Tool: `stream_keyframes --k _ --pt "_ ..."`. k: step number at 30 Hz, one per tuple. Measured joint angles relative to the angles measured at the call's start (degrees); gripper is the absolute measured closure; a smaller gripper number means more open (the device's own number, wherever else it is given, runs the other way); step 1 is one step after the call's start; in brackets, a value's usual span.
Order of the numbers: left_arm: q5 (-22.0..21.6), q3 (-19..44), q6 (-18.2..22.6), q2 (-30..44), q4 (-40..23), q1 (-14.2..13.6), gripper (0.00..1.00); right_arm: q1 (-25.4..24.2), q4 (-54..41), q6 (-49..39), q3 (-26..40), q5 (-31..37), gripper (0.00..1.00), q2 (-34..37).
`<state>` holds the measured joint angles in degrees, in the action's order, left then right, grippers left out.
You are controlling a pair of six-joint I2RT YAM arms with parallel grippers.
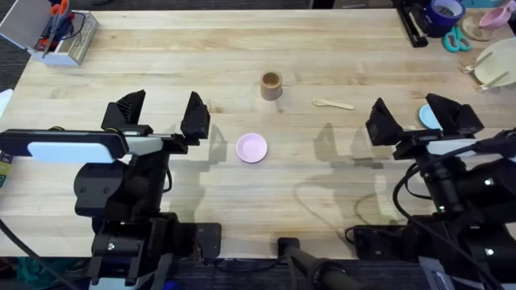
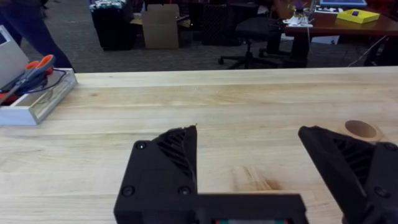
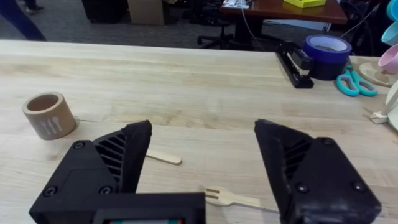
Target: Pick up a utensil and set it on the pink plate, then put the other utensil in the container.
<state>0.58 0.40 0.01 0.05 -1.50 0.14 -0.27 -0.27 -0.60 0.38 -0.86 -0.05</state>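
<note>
The pink plate lies near the table's middle, with nothing on it. Behind it stands the brown container. The pale wooden spoon lies to the container's right; in the right wrist view only its handle shows past a finger. The wooden fork lies on the table just in front of my right gripper, between its open fingers. My left gripper hangs open to the left of the pink plate, holding nothing.
A whitish box with scissors sits at the back left corner. A light-blue plate lies partly under my right gripper. A beige plate, stapler, tape roll and teal scissors crowd the back right.
</note>
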Motion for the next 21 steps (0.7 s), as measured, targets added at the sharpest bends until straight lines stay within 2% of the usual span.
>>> stream_keyframes --k 6,17,21 --pt "0.00 0.00 0.02 0.00 -2.61 0.00 0.008 0.00 -0.84 0.02 0.09 0.01 0.004 0.01" --pt "0.02 0.00 -0.03 0.00 -1.10 0.00 0.008 0.00 -0.55 -0.11 0.11 0.03 0.005 0.00" --pt "0.02 0.06 -1.47 0.00 -1.73 0.00 0.008 0.00 -0.76 0.44 0.17 0.04 0.005 0.00"
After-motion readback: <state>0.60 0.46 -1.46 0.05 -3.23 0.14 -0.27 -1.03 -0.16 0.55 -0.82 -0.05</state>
